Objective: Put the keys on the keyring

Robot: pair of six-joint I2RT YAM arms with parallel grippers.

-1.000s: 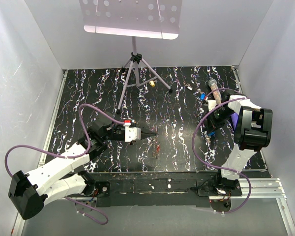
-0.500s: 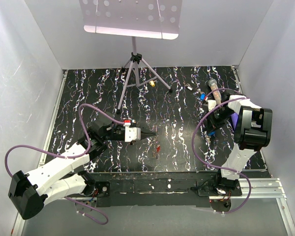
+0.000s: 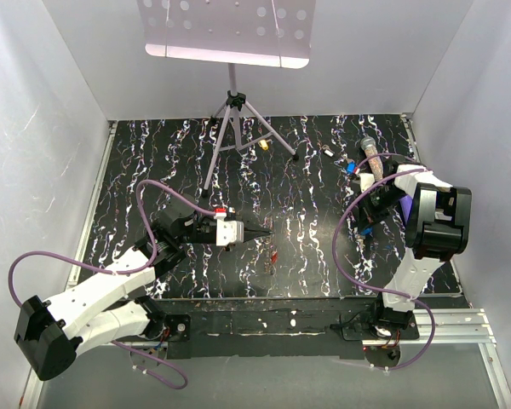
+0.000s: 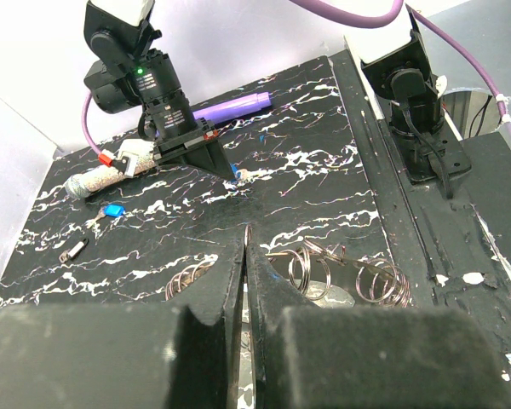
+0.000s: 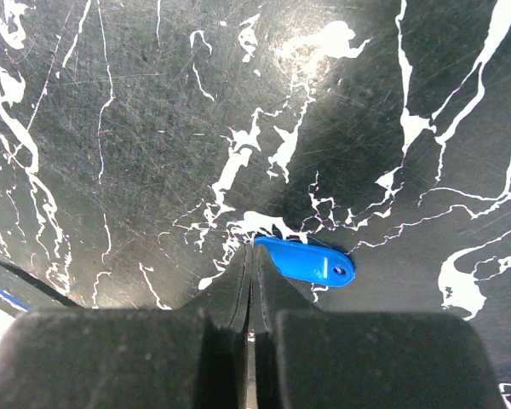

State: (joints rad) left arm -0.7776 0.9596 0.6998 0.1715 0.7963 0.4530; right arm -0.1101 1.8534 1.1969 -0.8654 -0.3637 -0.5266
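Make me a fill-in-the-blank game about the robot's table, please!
The small plastic key head at the right hand's tips is coloured ___.
The left hand has its fingers ___, with no gap between them.
The coiled silver wire rings lie just past the ___ hand's tips.
The long plastic pen by the wall is coloured ___.
Missing words: blue; shut; left; purple.

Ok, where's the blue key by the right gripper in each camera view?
Top external: blue key right of centre, about mid-height.
Left wrist: key is a blue speck, upper middle.
Right wrist: key at centre, large and clear.
Shared landmark: right gripper, its tip at the key in every view.
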